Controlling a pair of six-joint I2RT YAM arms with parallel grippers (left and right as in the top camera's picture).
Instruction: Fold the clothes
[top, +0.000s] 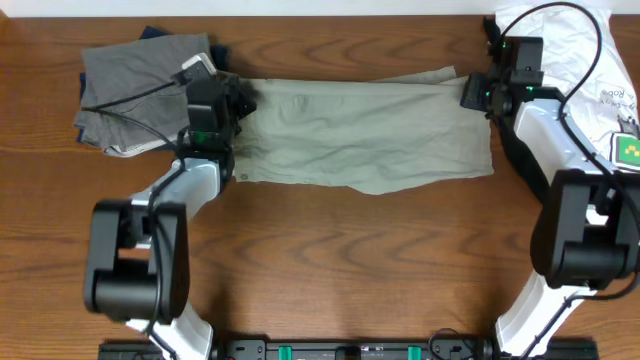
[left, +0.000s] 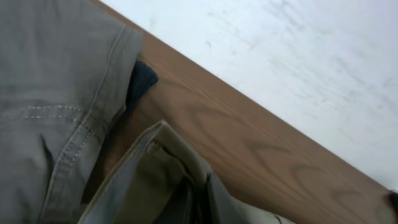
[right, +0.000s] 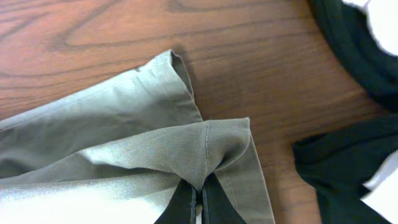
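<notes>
On the wooden table (top: 330, 250), the khaki-green shorts (top: 370, 135) lie with their long axis running left to right, the left pincer (top: 238, 102) gripping their left end and the right pincer (top: 470, 93) pinching their far right corner.

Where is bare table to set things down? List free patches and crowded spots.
Widest free table: the near strip in front of the shorts, between left arm and right arm. A thin strip behind the shorts. Crowded: grey pile far left, white T-shirt far right.
</notes>
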